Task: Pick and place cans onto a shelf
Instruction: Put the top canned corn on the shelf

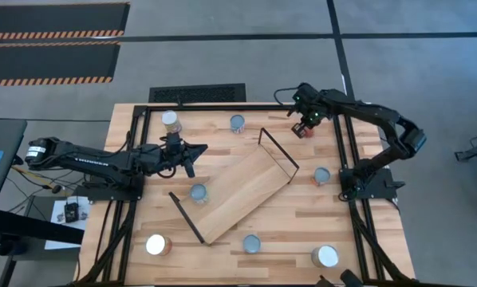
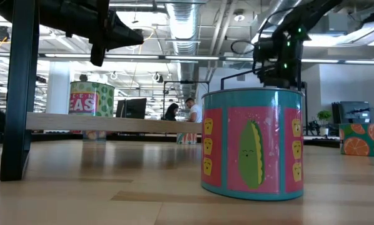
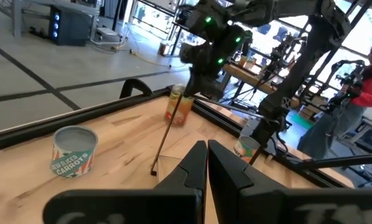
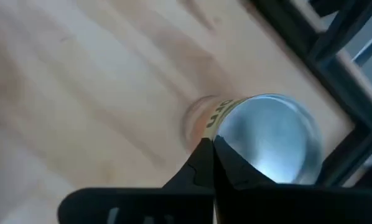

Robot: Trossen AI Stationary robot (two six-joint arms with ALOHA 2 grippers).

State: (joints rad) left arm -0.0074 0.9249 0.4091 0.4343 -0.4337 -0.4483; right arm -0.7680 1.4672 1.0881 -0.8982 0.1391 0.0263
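White-topped can point(image 1: 157, 245), blue-grey can point(image 1: 252, 243) and silver-topped can point(image 1: 325, 256) were seen along the near edge of the desk point(image 1: 318, 219), all standing on bare wood and well apart from one another. Behind them the shelf point(image 1: 242, 187) was laid slantwise across the middle. Its board was bare save for one doubtful case: a pale-topped can point(image 1: 199, 192) was set at the board's long edge near one bracket, and whether it stood on the board or just beside it could not be told. A right-hand can point(image 1: 322, 175) was left on the desk near the right arm's base. The left claw point(image 3: 206, 163) was held over the desk beside the shelf, fingers brought almost together, nothing gripped. Farther back, a tan-topped can point(image 1: 171, 119) and a far blue-grey can point(image 1: 237, 123) were ranged along the far edge. At the far right corner the right claw point(image 1: 305, 123) was poised directly over an orange-labelled can point(image 4: 267, 134), fingers closed on the rim, the can held. The task was judged barely begun: at most one can placed, seven left, the far-corner can just gripped
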